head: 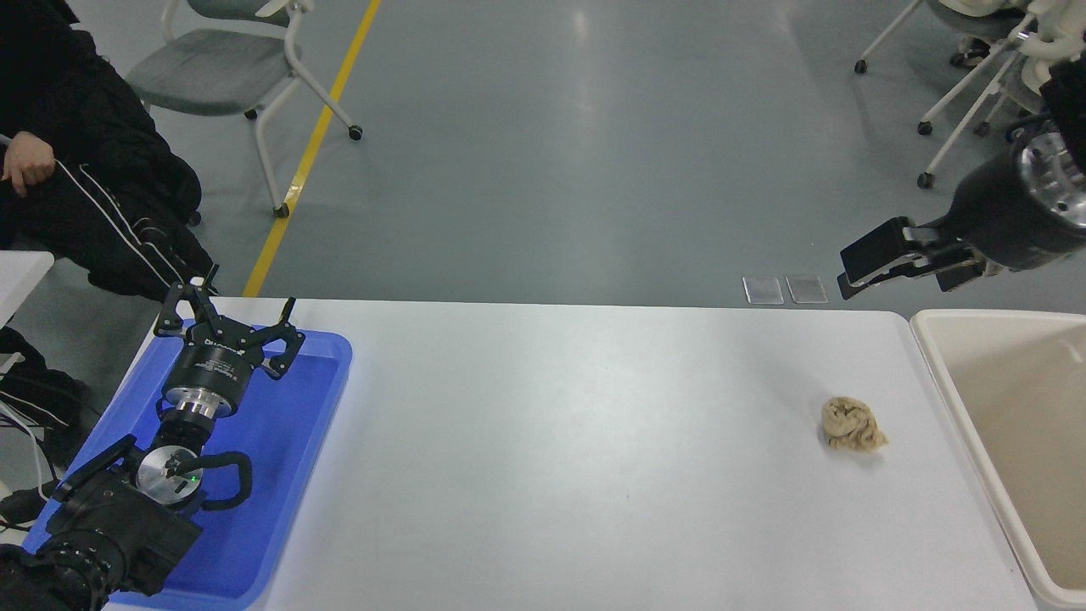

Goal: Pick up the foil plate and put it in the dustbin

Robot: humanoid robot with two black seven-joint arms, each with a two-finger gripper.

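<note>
above the table's far right corner the right gripper [859, 268] hangs wide open, empty, beside the dustbin [933, 324].

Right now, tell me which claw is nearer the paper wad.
Right. The right claw hangs above the table's far edge, beyond the paper wad; the left claw sits over the blue tray, far left.

Left arm [127, 484]: matte black housings, polished silver wrist ring, small green light, looped black cable. Right arm [1014, 208]: black, silver disc joint.
</note>
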